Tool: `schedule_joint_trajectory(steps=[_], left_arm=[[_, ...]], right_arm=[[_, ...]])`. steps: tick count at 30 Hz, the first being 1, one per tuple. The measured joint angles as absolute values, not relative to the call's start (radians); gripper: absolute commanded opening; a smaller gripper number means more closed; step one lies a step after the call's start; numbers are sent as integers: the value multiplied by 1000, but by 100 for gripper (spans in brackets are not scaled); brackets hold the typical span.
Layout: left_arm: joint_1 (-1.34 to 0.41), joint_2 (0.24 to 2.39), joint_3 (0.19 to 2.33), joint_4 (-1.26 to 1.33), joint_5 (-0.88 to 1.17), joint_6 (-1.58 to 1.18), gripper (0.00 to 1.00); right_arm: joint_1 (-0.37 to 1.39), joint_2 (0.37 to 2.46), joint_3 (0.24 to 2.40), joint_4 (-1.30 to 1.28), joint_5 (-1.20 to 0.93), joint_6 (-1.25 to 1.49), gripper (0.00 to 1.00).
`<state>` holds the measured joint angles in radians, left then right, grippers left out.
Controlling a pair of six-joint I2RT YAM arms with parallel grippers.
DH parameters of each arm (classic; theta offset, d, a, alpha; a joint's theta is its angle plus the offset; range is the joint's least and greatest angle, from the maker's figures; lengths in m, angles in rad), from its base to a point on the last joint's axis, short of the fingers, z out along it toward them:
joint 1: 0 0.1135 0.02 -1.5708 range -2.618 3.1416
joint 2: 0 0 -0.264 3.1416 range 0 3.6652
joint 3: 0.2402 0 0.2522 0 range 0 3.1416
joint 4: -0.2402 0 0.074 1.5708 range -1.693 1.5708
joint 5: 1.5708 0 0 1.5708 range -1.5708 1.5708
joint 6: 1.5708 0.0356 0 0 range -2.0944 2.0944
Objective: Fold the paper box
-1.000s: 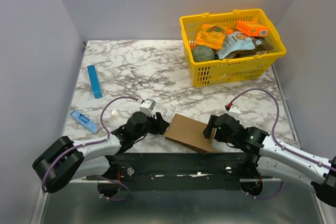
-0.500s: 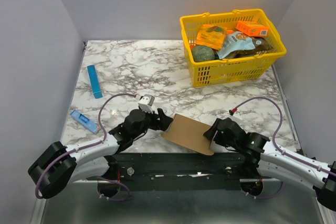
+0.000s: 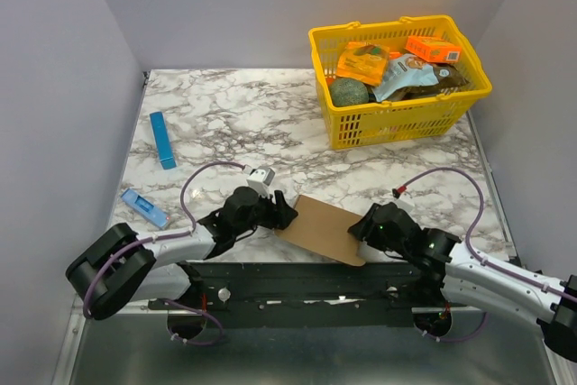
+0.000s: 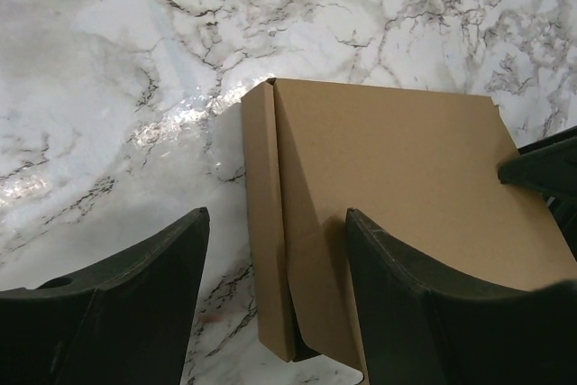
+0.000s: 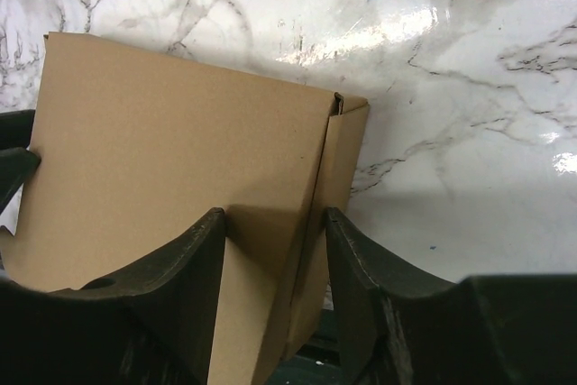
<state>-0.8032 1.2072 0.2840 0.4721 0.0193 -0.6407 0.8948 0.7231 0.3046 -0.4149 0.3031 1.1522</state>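
Paper box [image 3: 320, 230] looks light and floppy, so I'd pinch its folded side edges; left gripper [image 4: 276, 221] gapes astride one, right gripper [image 5: 274, 215] straddles the other, and I cannot tell if it's clamped.

The paper box [image 3: 323, 230] is a plain brown cardboard piece lying low and mostly flat at the near edge of the tabletop [image 3: 234, 123], a little right of its middle and askew to that edge. A narrow side panel is creased along each short end. Its near corner seems to overhang the edge.
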Motion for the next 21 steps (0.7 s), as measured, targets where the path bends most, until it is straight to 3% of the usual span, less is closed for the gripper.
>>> schedule_joint_trajectory(steps=[11,15,19,21], left_arm=[[-799,1259,260,593,52,-668,36],[-793,1249,226,621,25,-682,30],[-785,1224,197,631,-27,-687,24],[-785,1209,186,631,-59,-690,23]], right_arm=[[894,820,312,-308,307,1130,43],[889,936,356,-251,307,1095,31],[872,1058,415,-198,305,1045,27],[861,1116,448,-176,305,1019,18]])
